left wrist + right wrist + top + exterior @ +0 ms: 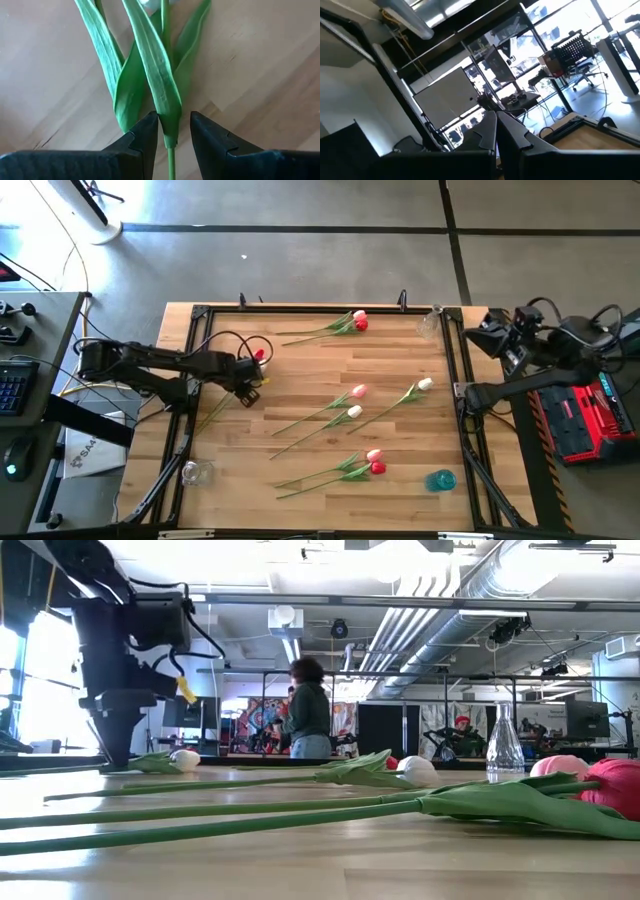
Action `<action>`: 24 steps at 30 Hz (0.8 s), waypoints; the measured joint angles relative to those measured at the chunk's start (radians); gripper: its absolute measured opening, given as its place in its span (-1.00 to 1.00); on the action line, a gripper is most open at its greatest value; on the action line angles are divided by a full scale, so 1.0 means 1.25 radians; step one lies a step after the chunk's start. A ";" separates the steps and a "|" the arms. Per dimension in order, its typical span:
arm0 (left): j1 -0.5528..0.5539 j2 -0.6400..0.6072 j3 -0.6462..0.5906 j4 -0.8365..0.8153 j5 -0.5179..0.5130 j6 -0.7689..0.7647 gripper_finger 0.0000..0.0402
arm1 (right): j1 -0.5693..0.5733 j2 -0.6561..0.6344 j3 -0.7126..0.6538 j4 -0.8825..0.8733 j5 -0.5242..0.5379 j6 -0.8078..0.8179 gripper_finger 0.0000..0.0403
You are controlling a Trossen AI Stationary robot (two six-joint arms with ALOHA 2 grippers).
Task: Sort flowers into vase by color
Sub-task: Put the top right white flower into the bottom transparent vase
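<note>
My left gripper hovers low over the table's left part, pointing down, open. In the left wrist view its fingers stand on either side of a tulip's thin stem, just below the leaf bases; the pale head barely shows. That stem trails toward the near-left. In the low view the gripper stands beside a cream head. Other tulips lie flat: a red and pink pair, a pink, two white, and a pink and red pair. My right gripper is shut, parked off the table's right edge.
Three small glass vases stand on the table: a clear one at the far right, a clear one at the near left, a teal one at the near right. A black frame rims the table. A person stands far behind.
</note>
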 joint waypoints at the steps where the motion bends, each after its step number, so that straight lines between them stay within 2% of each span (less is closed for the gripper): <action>1: 0.000 0.009 0.000 0.001 0.000 0.002 -0.50 | 0.000 -0.003 0.000 0.000 -0.008 -0.012 -1.00; 7: -0.001 0.043 0.004 0.009 0.000 0.002 -0.57 | 0.000 0.009 0.000 -0.010 -0.014 -0.074 -1.00; 12: -0.001 0.036 0.002 0.014 0.006 0.004 -0.83 | 0.000 0.067 0.019 0.006 -0.020 -0.112 -1.00; 15: -0.001 0.031 0.002 0.016 0.006 0.015 -0.96 | 0.000 0.108 0.062 0.007 -0.023 -0.114 -1.00; 24: -0.001 0.031 0.000 0.039 0.013 0.024 -0.99 | 0.000 0.342 0.284 0.006 -0.043 -0.195 -1.00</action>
